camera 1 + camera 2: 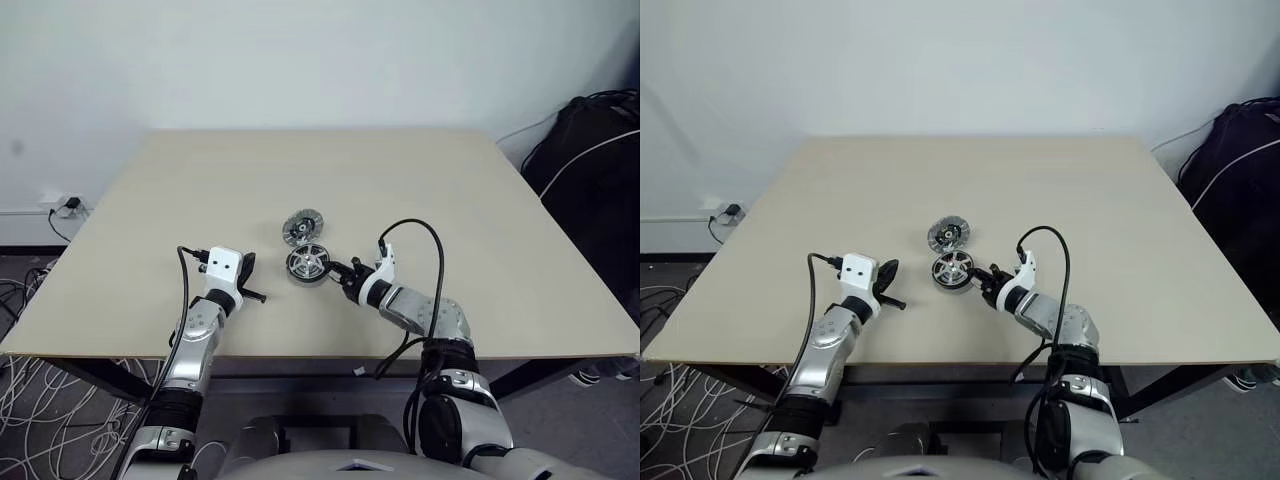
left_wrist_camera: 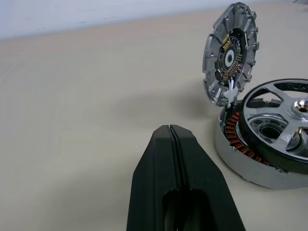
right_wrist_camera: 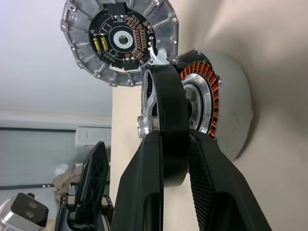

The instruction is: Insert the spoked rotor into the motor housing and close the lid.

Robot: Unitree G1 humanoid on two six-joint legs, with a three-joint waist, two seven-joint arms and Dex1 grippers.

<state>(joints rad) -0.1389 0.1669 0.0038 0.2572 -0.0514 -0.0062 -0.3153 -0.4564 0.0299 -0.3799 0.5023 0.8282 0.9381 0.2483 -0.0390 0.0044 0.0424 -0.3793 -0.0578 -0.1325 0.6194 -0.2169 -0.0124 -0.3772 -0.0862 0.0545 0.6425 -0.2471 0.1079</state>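
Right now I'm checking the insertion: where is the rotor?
The rotor is gripped on its rim by the right gripper, still above the housing near the table's middle, just in front of the raised lid.

Pale beige table [image 1: 200,190], silver ribbed lid [image 2: 230,52] with dark centre and copper-toned contacts, motor housing [image 3: 226,113] with orange-copper windings in a pale grey shell, spoked rotor [image 2: 276,126] with black rim and silver spokes, black fingers [image 2: 178,187].
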